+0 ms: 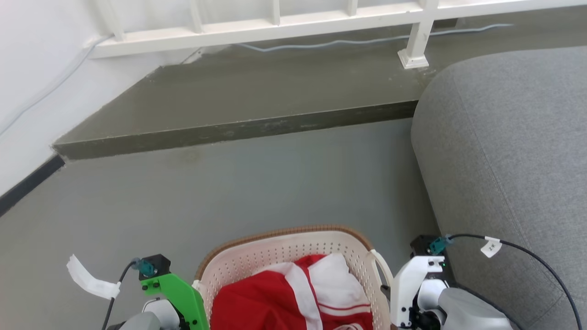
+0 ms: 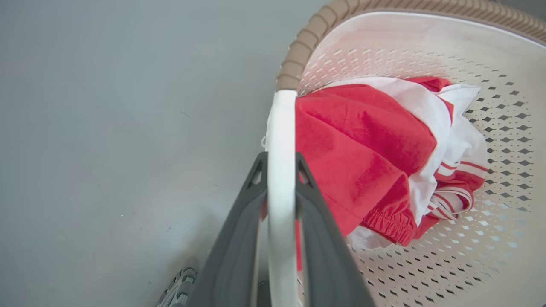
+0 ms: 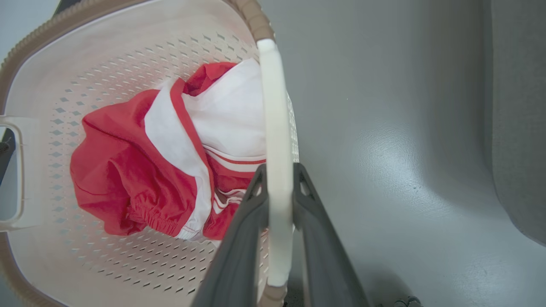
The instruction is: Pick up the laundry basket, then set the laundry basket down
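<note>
The laundry basket (image 1: 275, 256) is cream-white and perforated with a brown woven-look rim, and sits at the bottom centre of the head view between my two wrists. Red-and-white clothing (image 1: 257, 298) lies inside it. My left gripper (image 2: 280, 162) is shut on the basket's white left loop handle (image 2: 281, 123), one dark finger on each side. My right gripper (image 3: 279, 170) is shut the same way on the right loop handle (image 3: 273, 106). The basket wall (image 2: 490, 64) (image 3: 106, 55) and the clothing (image 2: 362, 140) (image 3: 115, 170) show in both wrist views. I cannot tell whether the basket touches the floor.
A grey sofa (image 1: 504, 137) stands close on the right of the basket. Ahead, bare grey floor (image 1: 229, 192) runs up to a raised concrete step (image 1: 229, 133) with a white railing (image 1: 275, 27) and a pale cable (image 1: 367, 41) behind it. A white wall (image 1: 36, 68) is on the left.
</note>
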`<state>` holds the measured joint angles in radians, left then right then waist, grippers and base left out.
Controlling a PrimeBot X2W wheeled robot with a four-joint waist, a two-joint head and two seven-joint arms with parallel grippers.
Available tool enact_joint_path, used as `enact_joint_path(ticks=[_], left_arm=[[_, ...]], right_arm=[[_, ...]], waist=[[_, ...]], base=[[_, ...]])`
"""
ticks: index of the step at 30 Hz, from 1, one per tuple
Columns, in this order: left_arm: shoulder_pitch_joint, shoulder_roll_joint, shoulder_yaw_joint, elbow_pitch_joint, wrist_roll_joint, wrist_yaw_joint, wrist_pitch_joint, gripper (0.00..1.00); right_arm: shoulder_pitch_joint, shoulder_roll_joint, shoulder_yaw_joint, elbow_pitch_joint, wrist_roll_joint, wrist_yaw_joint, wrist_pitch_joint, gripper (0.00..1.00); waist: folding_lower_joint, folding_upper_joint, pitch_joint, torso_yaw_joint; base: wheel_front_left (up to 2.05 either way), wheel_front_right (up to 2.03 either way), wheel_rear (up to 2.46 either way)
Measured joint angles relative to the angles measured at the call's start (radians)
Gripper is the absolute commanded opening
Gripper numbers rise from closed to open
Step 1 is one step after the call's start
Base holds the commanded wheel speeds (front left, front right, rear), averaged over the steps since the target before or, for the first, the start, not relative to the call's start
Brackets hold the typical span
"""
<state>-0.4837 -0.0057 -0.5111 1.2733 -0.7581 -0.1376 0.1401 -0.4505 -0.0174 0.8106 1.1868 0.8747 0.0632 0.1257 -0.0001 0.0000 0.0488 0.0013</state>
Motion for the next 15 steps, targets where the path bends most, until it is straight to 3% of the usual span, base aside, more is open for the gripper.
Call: enact_joint_path(ticks=[15], left_arm=[[0.013,-0.001,-0.002,0.004,-0.018,0.000,0.000,0.00]], right_arm=[[0.012,0.001,0.007,0.002,0.024,0.000,0.000,0.00]], waist=[[0.0000,0.0000,-0.023,0.000]], base=[[0.00,0.00,0.00]])
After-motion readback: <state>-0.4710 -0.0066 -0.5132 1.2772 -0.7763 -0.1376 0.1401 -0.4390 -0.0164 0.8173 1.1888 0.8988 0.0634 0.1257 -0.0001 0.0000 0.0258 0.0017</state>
